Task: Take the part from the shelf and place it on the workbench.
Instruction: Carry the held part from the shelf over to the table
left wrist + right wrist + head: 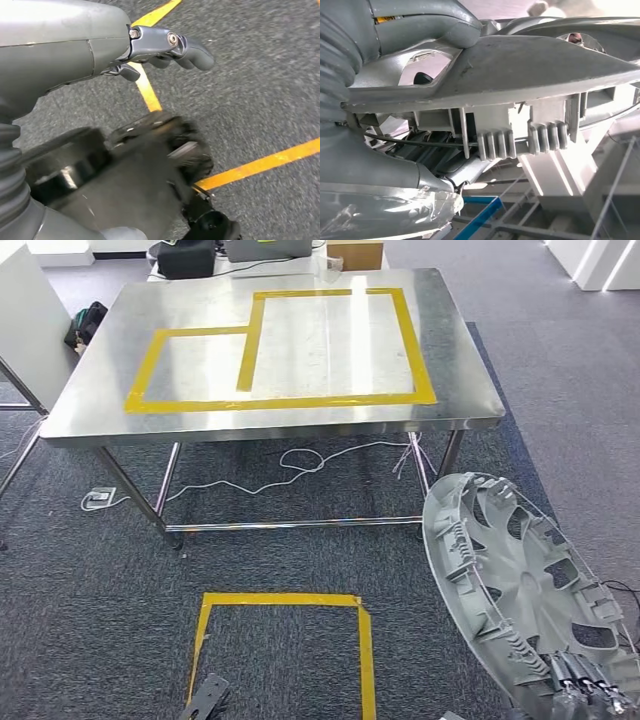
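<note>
Part for the task, a round grey plastic wheel cover (521,590) with spoke openings and ribbed clips on its back, sits at the lower right of the head view, tilted with its inner face toward the camera, out over the dark grey carpet (83,620) and well apart from the workbench. Its lower rim is gripped by the right hand (585,680); in the right wrist view that hand (414,60) has its thumb pressed on one face of the cover's rim (546,60) and darker fingers curled against the ribbed side.

Going from the left: a white board (26,320) leans beside the workbench's left end, with a black bag (84,322) on the floor behind it. The stainless steel workbench (90,390) stands across the middle, its top bare apart from two adjoining rectangles of yellow tape (249,345). Its near edge runs straight across, and open carpet lies between that edge and the robot. Under the bench a white cable (302,460) trails across the floor. A yellow taped square (366,650) marks the carpet in front.

The left hand (166,47) hangs over the carpet in its wrist view, fingers loosely curled, holding nothing, above a yellow floor line (260,162).
</note>
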